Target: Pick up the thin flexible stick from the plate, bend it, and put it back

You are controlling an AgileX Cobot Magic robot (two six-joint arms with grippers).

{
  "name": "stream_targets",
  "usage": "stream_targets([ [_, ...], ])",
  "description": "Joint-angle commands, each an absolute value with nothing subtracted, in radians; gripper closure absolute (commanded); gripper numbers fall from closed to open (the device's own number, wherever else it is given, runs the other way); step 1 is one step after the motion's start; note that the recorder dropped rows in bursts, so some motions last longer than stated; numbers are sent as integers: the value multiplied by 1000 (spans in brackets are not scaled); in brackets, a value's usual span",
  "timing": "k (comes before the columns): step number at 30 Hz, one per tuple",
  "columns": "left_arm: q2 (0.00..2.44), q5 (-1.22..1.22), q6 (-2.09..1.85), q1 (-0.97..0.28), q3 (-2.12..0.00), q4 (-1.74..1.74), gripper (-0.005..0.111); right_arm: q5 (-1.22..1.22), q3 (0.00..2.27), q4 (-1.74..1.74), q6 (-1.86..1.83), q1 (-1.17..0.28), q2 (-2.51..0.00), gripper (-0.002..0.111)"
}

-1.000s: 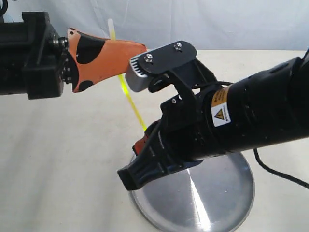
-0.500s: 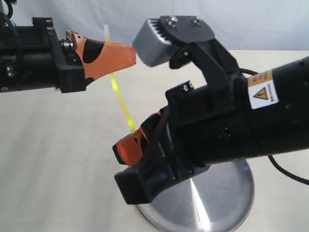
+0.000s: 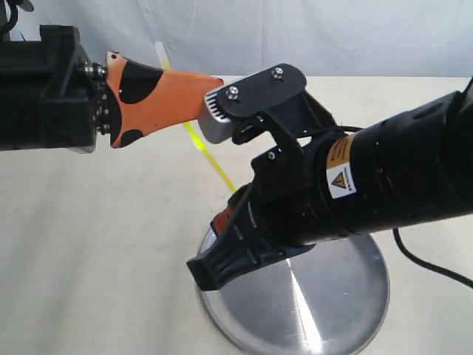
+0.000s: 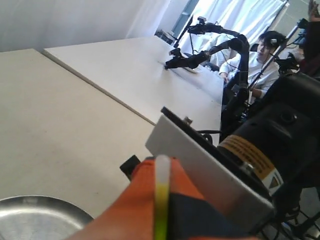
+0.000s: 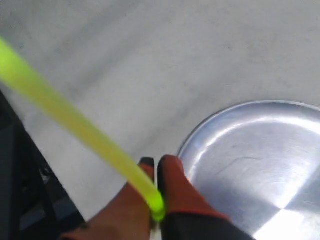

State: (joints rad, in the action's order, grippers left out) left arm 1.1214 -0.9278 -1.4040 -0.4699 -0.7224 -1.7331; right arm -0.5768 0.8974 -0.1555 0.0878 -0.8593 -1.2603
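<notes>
The thin yellow-green stick (image 3: 212,162) hangs slanted in the air above the table, held at both ends. My left gripper (image 3: 209,83) is shut on its upper part, and the pale end (image 3: 159,50) sticks out past the orange fingers. In the left wrist view the stick (image 4: 161,204) lies pinched between the left gripper's (image 4: 161,161) fingers. My right gripper (image 3: 222,216) is shut on the lower end, high above the far left rim of the silver plate (image 3: 340,299). The right wrist view shows the stick (image 5: 75,121) running into the right gripper (image 5: 154,164), beside the plate (image 5: 250,155).
The pale table (image 3: 89,244) spreads to the left and front of the plate. A white backdrop (image 3: 332,33) closes off the far side. The right arm's grey camera housing (image 3: 218,111) sits close under the left gripper's fingers. People and other arms (image 4: 215,45) show far behind.
The right arm has barely moved overall, and its camera housing is still under the left fingers. The left gripper is about where it was, and the stick now leans more steeply toward the plate.
</notes>
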Motion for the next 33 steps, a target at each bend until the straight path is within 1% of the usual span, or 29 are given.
stream_targets([
  [1, 1112, -876, -1398, -481, -727, -1725, 107, -546, 893, -426, -127, -850, -1258, 109],
  [5, 1112, -689, -1387, -481, -727, -1613, 107, -566, 911, -691, -327, -850, -1181, 109],
  [10, 1112, -564, -1389, -481, -727, -1590, 107, -560, 958, -668, -342, -850, -1077, 109],
  [13, 1112, -587, -1389, -481, -712, -1566, 107, -536, 975, -549, -262, -850, -1045, 109],
  [17, 1112, -718, -1367, -481, -690, -1576, 107, -546, 975, -274, -40, -850, -1044, 109],
  [19, 1112, -787, -1365, -481, -690, -1598, 107, -590, 973, -159, 71, -850, -1052, 109],
  [22, 1112, -846, -1370, -481, -690, -1714, 107, -674, 972, -97, 100, -850, -1072, 109],
  [27, 1112, -911, -1387, -481, -717, -1744, 107, -718, 941, -134, 104, -850, -1112, 109],
  [29, 1112, -912, -1398, -481, -730, -1744, 107, -718, 928, -220, 57, -850, -1122, 109],
  [33, 1112, -828, -1482, -481, -743, -1744, 107, -724, 928, -502, -187, -850, -1116, 109],
])
